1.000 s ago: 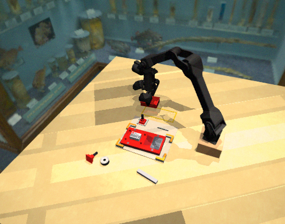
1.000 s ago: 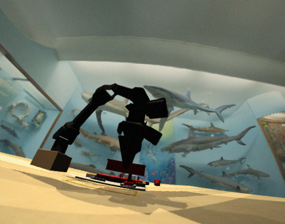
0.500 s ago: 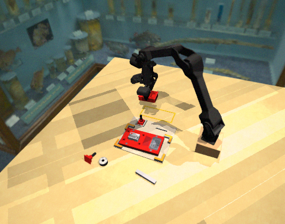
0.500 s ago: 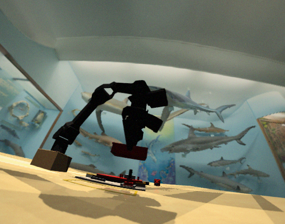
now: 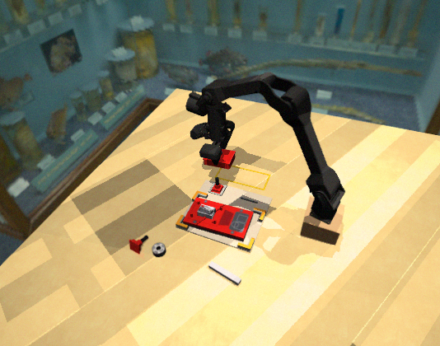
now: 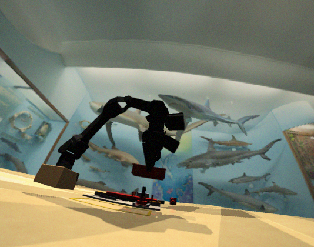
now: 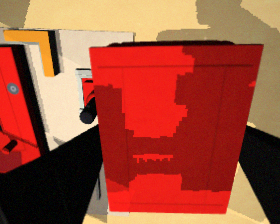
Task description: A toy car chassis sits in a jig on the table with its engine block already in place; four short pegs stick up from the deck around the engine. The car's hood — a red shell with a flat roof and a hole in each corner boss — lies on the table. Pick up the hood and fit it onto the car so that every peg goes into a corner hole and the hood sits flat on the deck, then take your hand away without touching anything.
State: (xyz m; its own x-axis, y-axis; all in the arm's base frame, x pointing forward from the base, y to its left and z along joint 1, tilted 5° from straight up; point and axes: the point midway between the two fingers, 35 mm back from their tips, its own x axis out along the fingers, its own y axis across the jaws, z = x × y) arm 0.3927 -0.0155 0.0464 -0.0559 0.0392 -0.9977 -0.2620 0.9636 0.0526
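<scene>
The red hood [image 7: 173, 127] is hanging in the air above the table [image 5: 319, 288], clamped between the two black fingers of the gripper [image 5: 213, 153], which are pressing on its long sides. In the wrist view it is showing as a smooth, matte rectangular shell with a flat roof and faint raised edge lines, part lit and part in shadow. It is sitting well above the red car chassis [image 5: 217, 219], a flat plate carrying a small grey engine block [image 5: 206, 212] and a dark recessed panel. The chassis is lying in a pale square jig [image 5: 253, 206] with orange L-shaped corner brackets [image 5: 247, 245]. Just beyond the chassis, a red square block with a black upright pin [image 5: 217, 187] is standing on the jig. A thin yellow rectangular outline [image 5: 246, 177] is marking the tan wood-grain table below the hood. Farther out, a red block with a black stub [image 5: 138, 244], a grey ring-shaped wheel [image 5: 158, 249] and a flat grey bar [image 5: 224, 273] are lying apart from one another.
</scene>
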